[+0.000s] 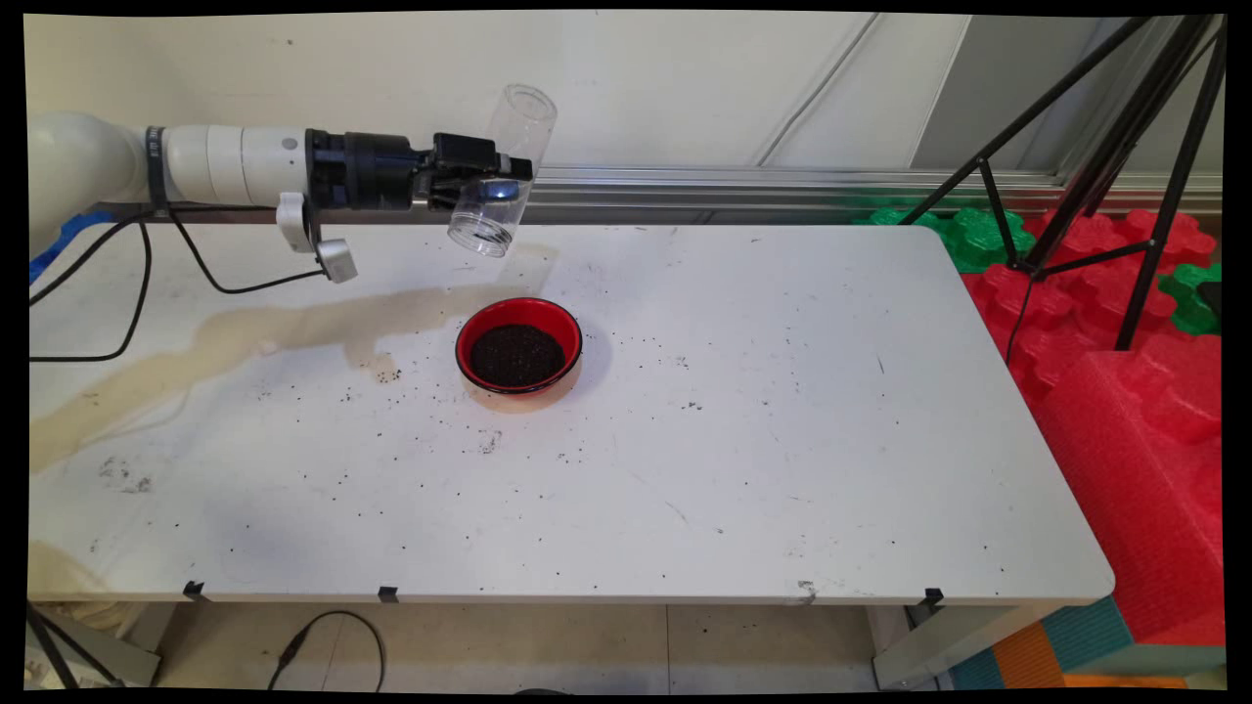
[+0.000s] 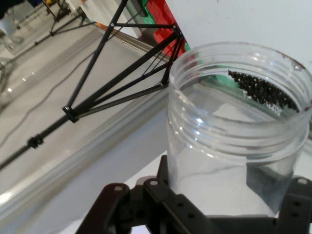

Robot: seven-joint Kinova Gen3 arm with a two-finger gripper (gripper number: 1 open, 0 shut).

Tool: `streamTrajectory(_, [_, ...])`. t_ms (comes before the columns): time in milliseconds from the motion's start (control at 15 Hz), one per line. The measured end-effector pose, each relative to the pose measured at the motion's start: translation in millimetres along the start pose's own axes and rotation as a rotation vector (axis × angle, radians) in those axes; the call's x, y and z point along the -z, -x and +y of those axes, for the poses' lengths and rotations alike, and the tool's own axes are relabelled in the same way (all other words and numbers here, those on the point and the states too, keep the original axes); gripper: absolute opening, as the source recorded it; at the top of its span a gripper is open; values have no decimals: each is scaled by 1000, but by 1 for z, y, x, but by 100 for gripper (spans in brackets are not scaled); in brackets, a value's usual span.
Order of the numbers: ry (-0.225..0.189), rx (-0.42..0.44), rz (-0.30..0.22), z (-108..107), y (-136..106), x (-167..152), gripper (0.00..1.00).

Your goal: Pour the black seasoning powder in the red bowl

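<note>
My gripper (image 1: 497, 184) is shut on a clear plastic jar (image 1: 503, 171), held in the air above the far side of the table. The jar is tipped over, its open threaded mouth pointing down and toward the near side. In the hand view the clear plastic jar (image 2: 234, 131) fills the right half, with a patch of small dark grains (image 2: 265, 90) clinging inside near its rim. Below and a little nearer than the jar's mouth stands a red bowl (image 1: 518, 345) on the table, filled with dark grains (image 1: 516, 354).
Dark grains lie scattered over the white table (image 1: 782, 440), thickest around the bowl. The brownish shadow of my arm and the jar runs across the left part. A black tripod (image 1: 1105, 166) and red and green foam blocks (image 1: 1144, 391) stand to the right of the table.
</note>
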Motion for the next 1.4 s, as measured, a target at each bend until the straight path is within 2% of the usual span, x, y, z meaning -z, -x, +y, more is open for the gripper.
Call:
streamTrajectory(1000, [89,551,13,-6,6,-7,0])
streamTrajectory(1400, [108,720,13,-10,8,-8,0])
